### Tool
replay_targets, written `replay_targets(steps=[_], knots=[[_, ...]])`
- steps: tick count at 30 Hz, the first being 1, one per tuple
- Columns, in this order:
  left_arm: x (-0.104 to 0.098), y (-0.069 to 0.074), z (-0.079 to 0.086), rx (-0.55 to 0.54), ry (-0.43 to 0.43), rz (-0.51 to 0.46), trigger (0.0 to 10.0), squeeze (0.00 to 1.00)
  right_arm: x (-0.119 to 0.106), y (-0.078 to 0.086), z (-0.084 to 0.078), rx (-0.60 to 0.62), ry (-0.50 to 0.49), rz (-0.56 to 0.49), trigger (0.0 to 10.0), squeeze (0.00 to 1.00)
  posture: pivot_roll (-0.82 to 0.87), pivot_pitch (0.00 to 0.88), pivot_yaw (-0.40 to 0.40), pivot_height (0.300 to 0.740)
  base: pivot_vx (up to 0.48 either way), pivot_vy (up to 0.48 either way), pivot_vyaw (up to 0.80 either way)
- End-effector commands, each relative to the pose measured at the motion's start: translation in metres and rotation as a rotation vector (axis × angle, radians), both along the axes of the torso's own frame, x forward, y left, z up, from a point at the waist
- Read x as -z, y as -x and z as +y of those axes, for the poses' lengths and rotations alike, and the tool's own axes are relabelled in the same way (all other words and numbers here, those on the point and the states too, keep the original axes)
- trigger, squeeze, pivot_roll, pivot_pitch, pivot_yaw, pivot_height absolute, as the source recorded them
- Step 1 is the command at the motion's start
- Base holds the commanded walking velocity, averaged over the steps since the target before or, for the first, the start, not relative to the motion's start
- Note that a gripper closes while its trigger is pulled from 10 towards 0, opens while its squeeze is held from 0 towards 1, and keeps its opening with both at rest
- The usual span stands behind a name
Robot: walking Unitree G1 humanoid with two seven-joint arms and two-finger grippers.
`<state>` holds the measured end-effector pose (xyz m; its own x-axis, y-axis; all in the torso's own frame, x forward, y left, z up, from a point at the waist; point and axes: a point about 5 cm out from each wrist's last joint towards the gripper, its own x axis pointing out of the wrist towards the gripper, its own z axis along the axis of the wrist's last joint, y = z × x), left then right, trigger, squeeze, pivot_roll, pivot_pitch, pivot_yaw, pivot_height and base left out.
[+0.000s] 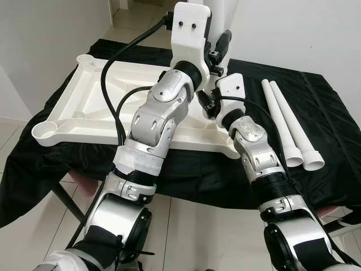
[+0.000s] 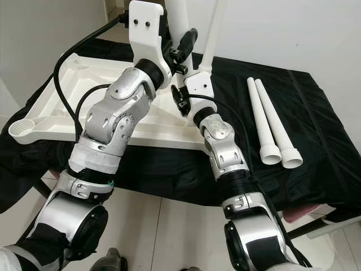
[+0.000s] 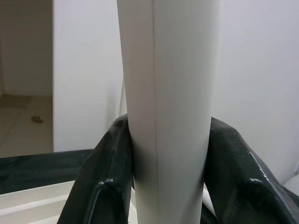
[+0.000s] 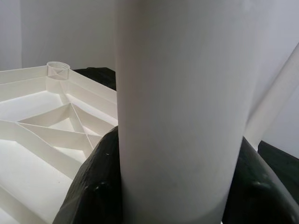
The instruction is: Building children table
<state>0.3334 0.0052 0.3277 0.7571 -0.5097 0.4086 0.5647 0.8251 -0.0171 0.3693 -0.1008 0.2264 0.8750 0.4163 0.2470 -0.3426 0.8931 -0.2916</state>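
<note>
white table leg [image 3: 168, 112] upright between left gripper [image 3: 168, 158] jaws, clamped

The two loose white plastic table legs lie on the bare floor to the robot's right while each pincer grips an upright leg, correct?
Not the floor. The two loose white plastic table legs lie on the black cloth covering the work surface, as the left eye view shows. The rest holds.

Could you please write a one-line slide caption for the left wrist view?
Left hand shut around an upright white table leg, its black fingers pressed to either side, with a white wall behind.
</note>
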Motion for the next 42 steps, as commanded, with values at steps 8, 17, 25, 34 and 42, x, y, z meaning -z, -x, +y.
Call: replay_targets(steps=[8, 17, 25, 34, 42], knots=[[-0.003, 0.008, -0.01, 0.027, -0.024, -0.025, 10.0, 0.0, -0.008, -0.007, -0.007, 0.084, -0.042, -0.012, 10.0, 0.0, 0.18, 0.0, -0.082, 0.74, 0.0, 0.0, 0.0], [-0.004, 0.009, -0.009, 0.051, 0.009, -0.012, 10.0, 1.0, -0.01, -0.009, -0.006, 0.116, -0.072, -0.015, 10.0, 0.0, 0.18, 0.004, -0.073, 0.74, 0.0, 0.0, 0.0], [-0.009, 0.005, -0.002, 0.016, 0.048, 0.0, 10.0, 0.0, -0.006, -0.008, -0.005, 0.126, -0.084, -0.004, 10.0, 0.0, 0.18, 0.011, -0.064, 0.74, 0.0, 0.0, 0.0], [-0.01, 0.0, 0.017, 0.019, 0.198, 0.075, 10.0, 0.0, -0.002, -0.01, -0.015, 0.199, -0.135, 0.026, 10.0, 0.0, 0.18, 0.013, -0.054, 0.74, 0.0, 0.0, 0.0], [-0.007, -0.009, 0.04, -0.014, 0.256, 0.122, 10.0, 0.0, 0.004, -0.009, -0.028, 0.283, -0.19, 0.048, 10.0, 0.0, 0.16, 0.01, -0.02, 0.74, 0.0, 0.0, 0.0]])
